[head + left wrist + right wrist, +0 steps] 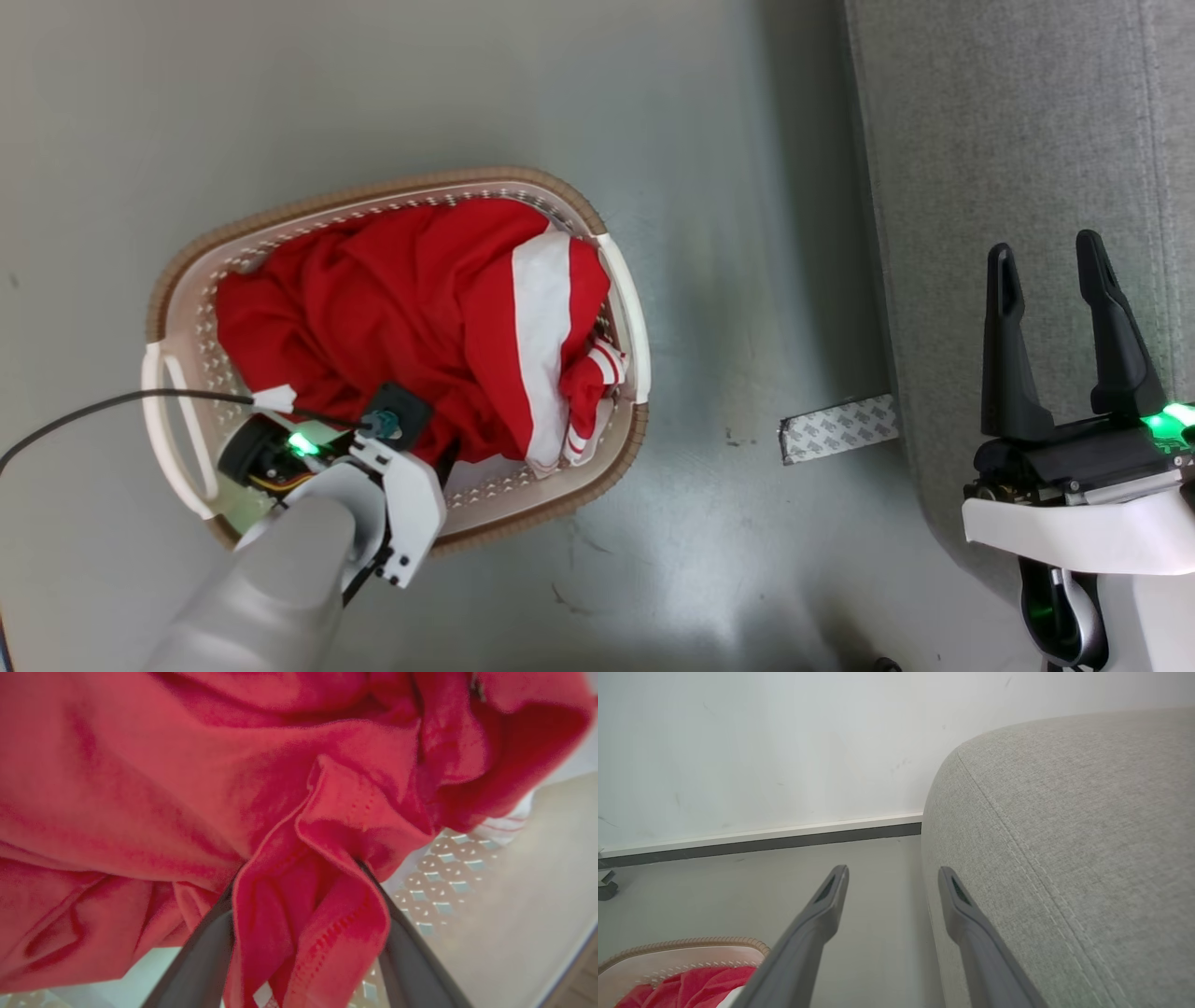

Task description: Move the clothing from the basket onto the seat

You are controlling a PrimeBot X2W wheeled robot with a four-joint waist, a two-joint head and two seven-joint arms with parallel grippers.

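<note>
Left tool (303, 891) closing on a red clothing (401, 317) fold inside the basket (625, 308) for lifting; right tool (1055, 317) released, idle beside the seat (1008, 140)

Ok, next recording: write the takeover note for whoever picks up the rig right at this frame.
Left gripper: down in the basket, fingers starting to close on a fold of the red clothing.
Right gripper: open, holding nothing, hovering at the edge of the grey seat.
Basket is on the floor to the left of the seat; all visible clothing lies inside it.
Done: fingers placed around the fabric.
Left: finish the grasp, lift the clothing out, carry it right, lay it on the seat, then check the basket for more.
</note>
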